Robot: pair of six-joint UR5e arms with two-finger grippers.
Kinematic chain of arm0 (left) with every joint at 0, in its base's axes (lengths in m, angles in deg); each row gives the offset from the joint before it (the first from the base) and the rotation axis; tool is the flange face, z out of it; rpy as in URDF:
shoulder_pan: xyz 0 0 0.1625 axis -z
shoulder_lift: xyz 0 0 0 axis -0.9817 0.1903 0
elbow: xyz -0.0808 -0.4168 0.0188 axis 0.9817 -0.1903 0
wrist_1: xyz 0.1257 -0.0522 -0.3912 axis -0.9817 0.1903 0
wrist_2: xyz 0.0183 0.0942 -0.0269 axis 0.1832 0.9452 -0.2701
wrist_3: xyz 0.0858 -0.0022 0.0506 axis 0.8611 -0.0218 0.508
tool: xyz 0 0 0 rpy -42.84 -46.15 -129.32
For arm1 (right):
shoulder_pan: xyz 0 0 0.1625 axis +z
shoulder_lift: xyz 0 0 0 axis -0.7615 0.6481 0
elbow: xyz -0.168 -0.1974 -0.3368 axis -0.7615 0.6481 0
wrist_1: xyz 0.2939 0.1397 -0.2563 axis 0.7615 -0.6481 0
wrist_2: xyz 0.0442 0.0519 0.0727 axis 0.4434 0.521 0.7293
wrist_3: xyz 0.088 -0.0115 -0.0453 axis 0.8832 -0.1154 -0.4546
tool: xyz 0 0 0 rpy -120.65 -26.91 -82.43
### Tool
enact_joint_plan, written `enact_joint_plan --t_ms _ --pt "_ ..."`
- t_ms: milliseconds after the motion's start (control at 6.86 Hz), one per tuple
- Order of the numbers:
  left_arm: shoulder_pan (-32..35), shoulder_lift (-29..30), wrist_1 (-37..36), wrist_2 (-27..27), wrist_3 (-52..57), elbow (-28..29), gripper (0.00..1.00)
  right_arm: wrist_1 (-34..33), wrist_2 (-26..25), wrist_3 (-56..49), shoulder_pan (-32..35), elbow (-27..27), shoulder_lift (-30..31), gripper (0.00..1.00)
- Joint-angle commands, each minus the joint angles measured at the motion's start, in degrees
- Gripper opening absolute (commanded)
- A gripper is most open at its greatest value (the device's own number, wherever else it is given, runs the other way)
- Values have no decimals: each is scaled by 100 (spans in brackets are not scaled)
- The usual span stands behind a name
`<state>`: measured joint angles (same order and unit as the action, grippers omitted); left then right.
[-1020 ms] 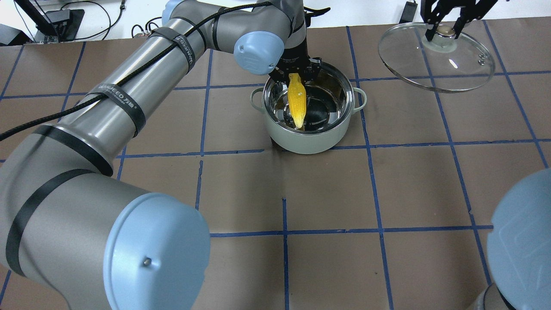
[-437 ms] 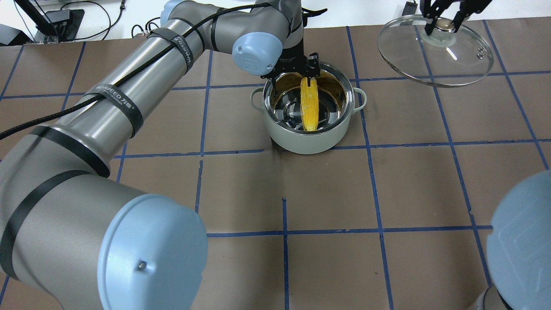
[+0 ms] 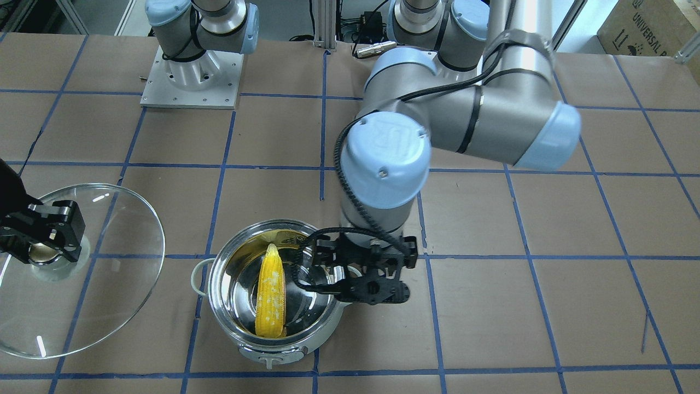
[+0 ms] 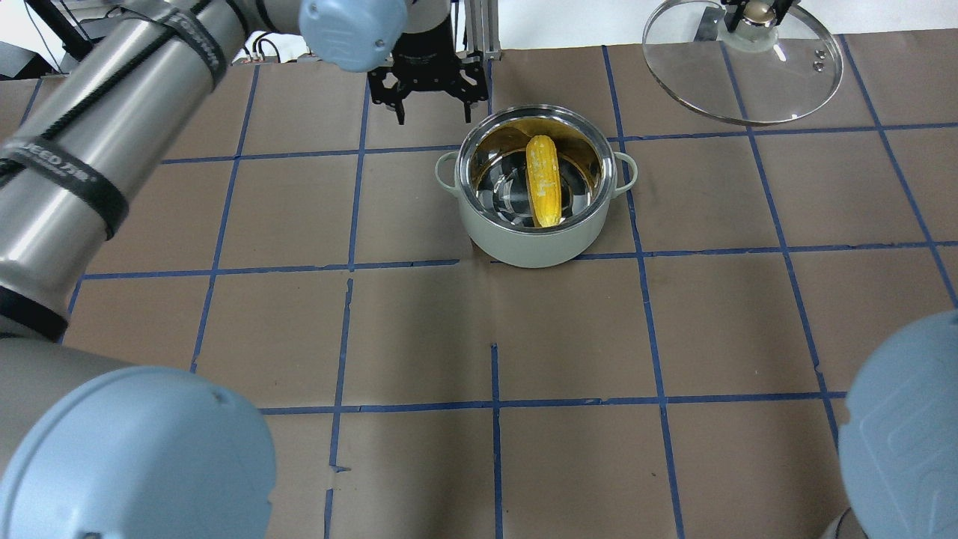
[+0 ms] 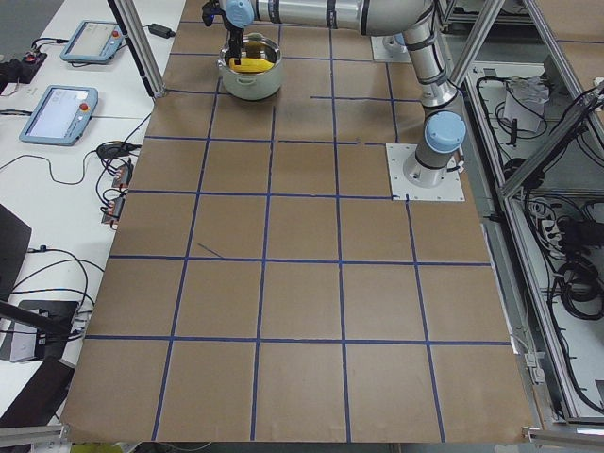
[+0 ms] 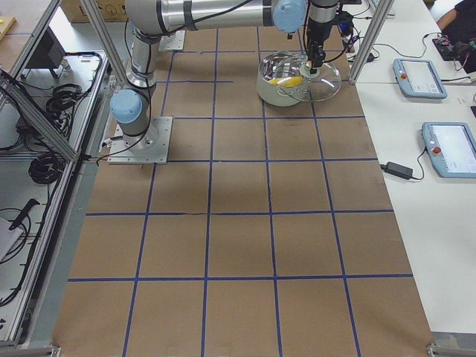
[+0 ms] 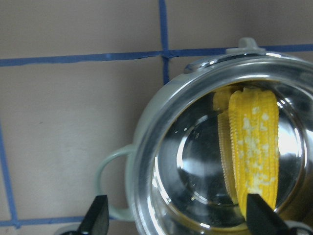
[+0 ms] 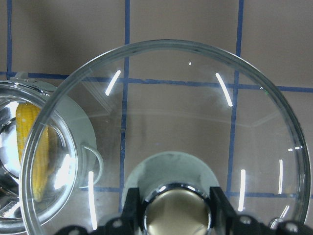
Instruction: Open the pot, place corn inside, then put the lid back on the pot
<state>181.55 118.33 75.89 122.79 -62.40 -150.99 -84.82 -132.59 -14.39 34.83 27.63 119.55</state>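
Just dropped the corn (image 4: 544, 180) in the pot (image 4: 524, 241). My left gripper (image 4: 432, 108) is out, spread wide; right gripper (image 3: 46, 241) clamps the lid (image 3: 109, 284), next up.

No lettering shows on the blue joint cap (image 3: 389, 148) of the left arm, just behind the pot (image 3: 217, 276) on the robot's side. Far behind the pot and off to the robot's left, a cardboard box (image 3: 640, 24) at the corner of the front-facing view reads "UNIVERSAL R", cut off by the frame edge. Seen from overhead, well left of the pot, a black strap (image 4: 56, 161) around the left arm bears white lettering ending in "EED", followed by characters too small to read. A second strap (image 4: 200, 43) higher on that arm also carries white letters, not legible.
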Motion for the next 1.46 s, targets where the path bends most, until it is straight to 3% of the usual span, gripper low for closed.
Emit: enact_joint_plan --t_ms 0,291,437,583,728,1020,1311 --pt "-870 -787 969 125 508 -91 100 -53 -10 101 493 -52 -51 29" --pt "-1391 -1894 1595 125 797 -799 100 -70 -10 242 872 -341 -26 28" --pt "-1445 -2621 1501 73 764 -1630 100 -114 -19 347 1082 -543 -8 27" --pt "-1463 -3159 917 98 729 -2361 100 -393 -28 548 1320 -788 1 27" --pt "-1472 -3191 537 116 720 -2586 100 -770 -124 785 1531 -1095 1 27" --pt "-1455 -3296 560 55 649 -2728 100 -1377 -221 1077 1805 -1492 -16 27" --pt "-1498 -3306 682 98 1323 -2589 100 -1722 -274 1288 1840 -1678 -60 27"
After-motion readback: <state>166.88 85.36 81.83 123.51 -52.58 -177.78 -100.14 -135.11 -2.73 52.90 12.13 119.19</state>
